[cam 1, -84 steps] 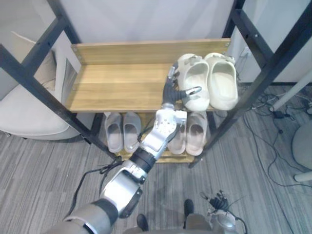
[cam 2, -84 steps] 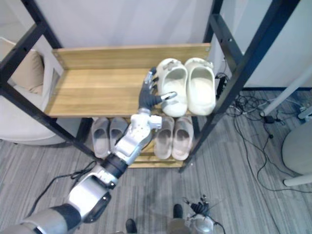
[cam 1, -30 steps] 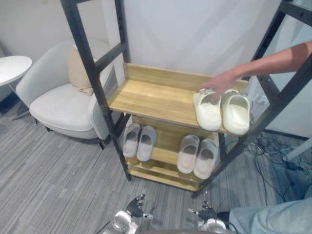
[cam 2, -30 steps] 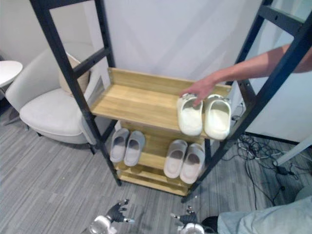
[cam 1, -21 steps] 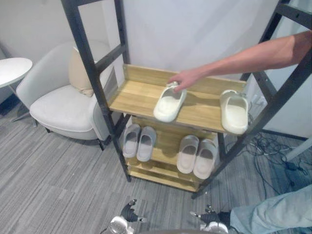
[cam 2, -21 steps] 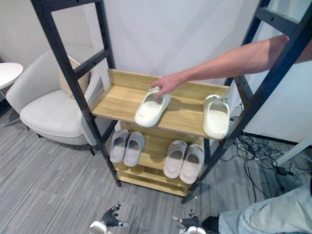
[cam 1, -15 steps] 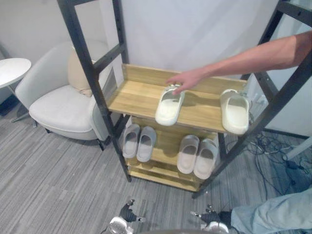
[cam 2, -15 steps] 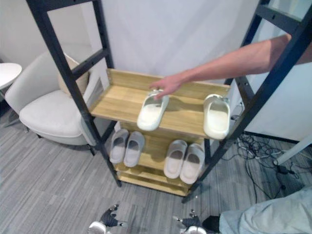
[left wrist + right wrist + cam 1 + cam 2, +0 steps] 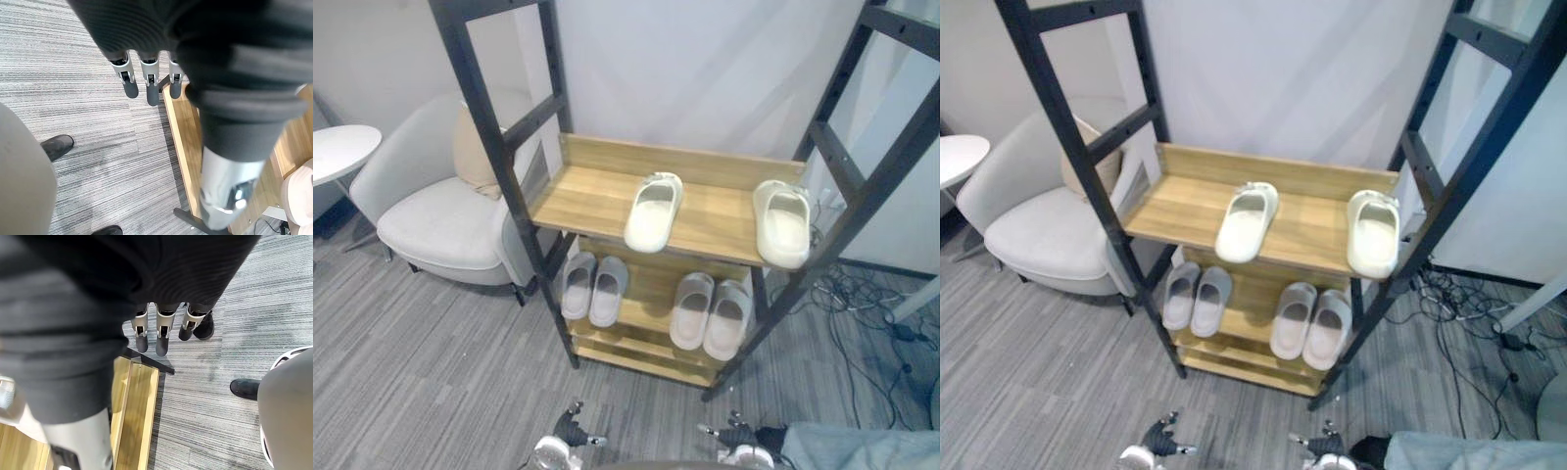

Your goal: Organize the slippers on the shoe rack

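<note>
Slipper in cream (image 9: 654, 211), the middle one: where does it lie?

On the upper shelf (image 9: 582, 201) of the shoe rack (image 9: 499, 147), near the shelf's middle, lying front to back and a little slanted; the second cream slipper (image 9: 783, 223) lies at the shelf's right end, just beside the black post; the two are well apart, with bare wood between them.

And the shelf below?

Two grey pairs; the left grey pair (image 9: 593, 288) lies side by side, close together; the right grey pair (image 9: 712, 311) lies the same way further right; a gap separates the pairs.

The hands?

Both are low, at the bottom edge of the head views, over the grey floor (image 9: 431, 372) in front of the rack; the left hand (image 9: 149, 85) hangs with its fingers straight and holds nothing; the right hand (image 9: 163, 335) is the same, fingers straight and palm empty; both are well apart from every slipper.

What stands around the rack?

A white armchair (image 9: 431, 211) with a beige cushion (image 9: 473, 152) stands just left of it; a white round table (image 9: 337, 152) shows at the left edge beyond the chair; a person's trouser leg (image 9: 862, 446) shows in the lower right corner.
</note>
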Motion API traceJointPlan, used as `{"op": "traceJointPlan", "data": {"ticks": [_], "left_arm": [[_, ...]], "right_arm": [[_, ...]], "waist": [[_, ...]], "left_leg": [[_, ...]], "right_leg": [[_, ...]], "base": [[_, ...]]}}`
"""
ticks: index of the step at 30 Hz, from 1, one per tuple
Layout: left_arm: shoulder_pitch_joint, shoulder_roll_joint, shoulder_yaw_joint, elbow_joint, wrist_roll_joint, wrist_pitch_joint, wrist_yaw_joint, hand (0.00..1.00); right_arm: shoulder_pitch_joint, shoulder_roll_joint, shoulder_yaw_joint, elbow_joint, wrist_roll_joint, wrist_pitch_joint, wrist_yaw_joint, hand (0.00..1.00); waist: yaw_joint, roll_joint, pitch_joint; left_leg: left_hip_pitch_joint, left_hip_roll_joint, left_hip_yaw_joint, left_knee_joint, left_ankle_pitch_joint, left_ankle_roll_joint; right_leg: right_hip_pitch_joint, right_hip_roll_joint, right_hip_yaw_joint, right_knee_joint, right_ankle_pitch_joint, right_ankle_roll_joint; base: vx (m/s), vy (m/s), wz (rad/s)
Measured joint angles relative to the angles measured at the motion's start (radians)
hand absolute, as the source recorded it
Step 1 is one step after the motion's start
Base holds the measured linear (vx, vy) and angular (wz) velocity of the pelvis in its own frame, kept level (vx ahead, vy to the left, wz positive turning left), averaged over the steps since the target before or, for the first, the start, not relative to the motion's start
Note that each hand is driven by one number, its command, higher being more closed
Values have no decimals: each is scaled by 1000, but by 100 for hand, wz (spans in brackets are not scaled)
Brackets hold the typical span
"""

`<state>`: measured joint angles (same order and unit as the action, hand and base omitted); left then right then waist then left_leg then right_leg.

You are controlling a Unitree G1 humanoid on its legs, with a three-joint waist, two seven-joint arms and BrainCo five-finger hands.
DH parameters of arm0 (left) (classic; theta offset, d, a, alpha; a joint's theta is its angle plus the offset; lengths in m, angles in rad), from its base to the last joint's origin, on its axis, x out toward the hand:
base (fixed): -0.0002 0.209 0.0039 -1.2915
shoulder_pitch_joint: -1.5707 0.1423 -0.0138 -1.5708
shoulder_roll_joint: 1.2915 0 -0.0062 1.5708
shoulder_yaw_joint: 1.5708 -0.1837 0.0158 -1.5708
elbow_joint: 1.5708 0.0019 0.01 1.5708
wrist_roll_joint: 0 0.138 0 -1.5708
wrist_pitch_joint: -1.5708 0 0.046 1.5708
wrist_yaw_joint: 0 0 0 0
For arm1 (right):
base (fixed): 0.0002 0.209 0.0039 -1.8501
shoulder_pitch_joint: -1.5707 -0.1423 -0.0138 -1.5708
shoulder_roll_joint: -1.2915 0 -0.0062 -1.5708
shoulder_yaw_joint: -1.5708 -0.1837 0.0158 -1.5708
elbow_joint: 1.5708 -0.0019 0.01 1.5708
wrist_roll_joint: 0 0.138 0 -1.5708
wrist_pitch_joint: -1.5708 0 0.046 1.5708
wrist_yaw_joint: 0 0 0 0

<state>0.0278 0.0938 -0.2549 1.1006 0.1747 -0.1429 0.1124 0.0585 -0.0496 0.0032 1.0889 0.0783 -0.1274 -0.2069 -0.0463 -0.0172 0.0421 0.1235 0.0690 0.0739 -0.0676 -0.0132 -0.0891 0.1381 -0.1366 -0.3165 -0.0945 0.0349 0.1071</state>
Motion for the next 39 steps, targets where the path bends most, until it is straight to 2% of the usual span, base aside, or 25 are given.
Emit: {"op": "traceJointPlan", "data": {"ticks": [8, 14, 15, 17, 19, 20, 22, 26, 27, 32, 34, 39], "left_arm": [[-13, 0, -62, 0, -3, -7, 1, 0], [-20, 4, -204, -38, -22, -15, -6, 0], [-14, 11, -292, -97, -37, -16, -12, 0], [-11, 10, -343, -147, -55, -16, -24, 0], [-9, 6, -448, -270, -96, -21, -43, 0], [-9, 6, -457, -281, -100, -21, -46, 0], [-11, 11, -556, -423, -146, -24, -82, 0], [-17, 10, -673, -652, -225, -28, -136, 0], [-38, 17, -699, -733, -243, -49, -159, 0], [-180, 9, -648, -942, -316, -56, -133, 0], [-215, 9, -622, -972, -329, -61, -116, 0], [-342, 9, -456, -1012, -344, -88, -22, 0]], "right_arm": [[0, 0, 0, 2, 0, -1, -1, 0], [1, -1, 4, -1, 0, -2, -4, 0], [4, -3, 10, -7, 0, -3, -7, 0], [5, -4, 11, -8, 0, -3, -7, 0], [6, -5, 12, -12, 1, -3, -8, 0], [6, -5, 12, -13, 1, -3, -8, 0], [9, -9, 15, -15, 1, -3, -9, 0], [8, -23, 38, -15, 1, -3, -10, 0], [4, -30, 51, -14, 1, -2, -9, 0], [1, -39, 69, -13, 0, 1, -23, 0], [-2, -39, 82, -13, 0, 2, -29, 0], [-9, -39, 92, -13, 0, 16, -28, 0]], "waist": [[0, 1, 0], [0, 2, 1], [0, 4, 1], [0, 5, 2], [0, 7, 2], [0, 8, 2], [-1, 12, -3], [-1, 27, -14], [-3, 32, -18], [-3, 37, -28], [-4, 37, -30], [-13, 20, -36]], "left_leg": [[0, -1, 0, -1, -1, 0], [0, 0, 1, -1, -2, 0], [0, 0, 1, 0, -2, 0], [-1, 1, 1, 0, -2, 0], [-2, 3, 3, 0, -3, -2], [-2, 3, 3, 0, -3, -2], [-11, 9, 3, 1, -5, -5], [-22, 13, 2, 0, -6, -7], [-22, 15, 2, -1, -7, -8], [-35, 16, 2, -1, -7, -8], [-35, 16, 2, -1, -7, -8], [-34, 15, 7, -1, -7, -7]], "right_leg": [[0, 0, -1, 4, 2, -5], [0, 0, 0, 2, 3, -5], [0, 0, 1, 2, 3, -5], [0, 0, 1, 1, 3, -5], [-2, 3, 2, 1, 1, -7], [-2, 3, 3, 1, 1, -7], [-11, 9, 3, 2, -1, -10], [-23, 13, 3, 5, -2, -13], [-23, 16, 2, 5, -3, -14], [-33, 17, 1, 5, -2, -17], [-33, 17, 0, 5, -1, -17], [-39, 16, 0, 1, 1, -19]], "base": [[0, 0, 0], [0, 0, 0], [0, 0, 0], [0, 0, 0], [0, 0, 0], [0, 0, 0], [0, 0, 0], [0, 0, 0], [0, 0, 0], [0, 0, 0], [0, 0, 0], [-14, 1, -1]]}}
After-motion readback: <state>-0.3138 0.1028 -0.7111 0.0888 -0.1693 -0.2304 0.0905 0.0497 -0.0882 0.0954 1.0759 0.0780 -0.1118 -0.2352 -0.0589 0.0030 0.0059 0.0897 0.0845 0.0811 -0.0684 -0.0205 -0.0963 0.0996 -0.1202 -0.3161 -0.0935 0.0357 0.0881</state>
